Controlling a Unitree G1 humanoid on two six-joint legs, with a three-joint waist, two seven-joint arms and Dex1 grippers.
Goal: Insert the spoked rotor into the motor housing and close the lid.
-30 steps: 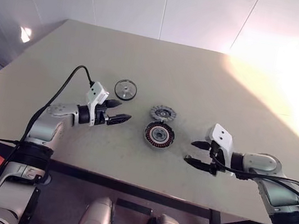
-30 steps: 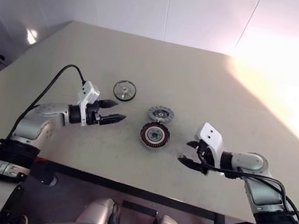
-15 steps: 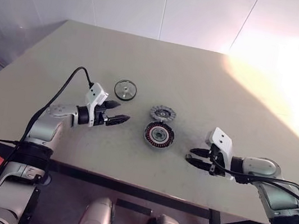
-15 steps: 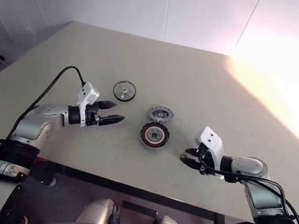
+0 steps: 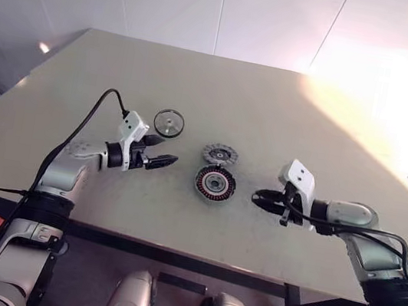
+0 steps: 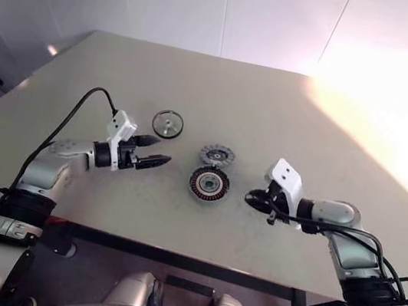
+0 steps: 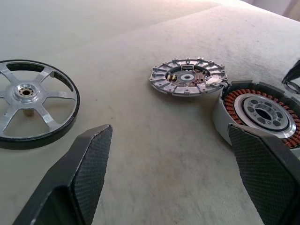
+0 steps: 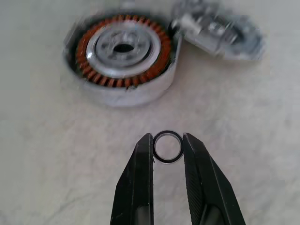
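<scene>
The spoked rotor (image 5: 168, 122) lies flat on the table, black-rimmed with silver spokes, just beyond my left gripper (image 5: 167, 152), which hovers open and empty. To its right sits the motor housing (image 5: 215, 183) with copper windings around a silver hub. The grey ribbed lid (image 5: 221, 155) lies right behind the housing, touching it. In the left wrist view the rotor (image 7: 28, 110), lid (image 7: 187, 77) and housing (image 7: 262, 112) spread out ahead of the open fingers. My right gripper (image 8: 167, 137) is shut on a tiny metal ring (image 8: 168, 161), held just short of the housing (image 8: 123, 56).
The beige table (image 5: 273, 110) stretches wide behind the parts, with bright glare on its far right side. Its front edge runs just below both arms. A black cable loops over my left arm.
My right gripper has shut on the tiny metal ring and moved a little toward the housing. The left arm has kept still.
</scene>
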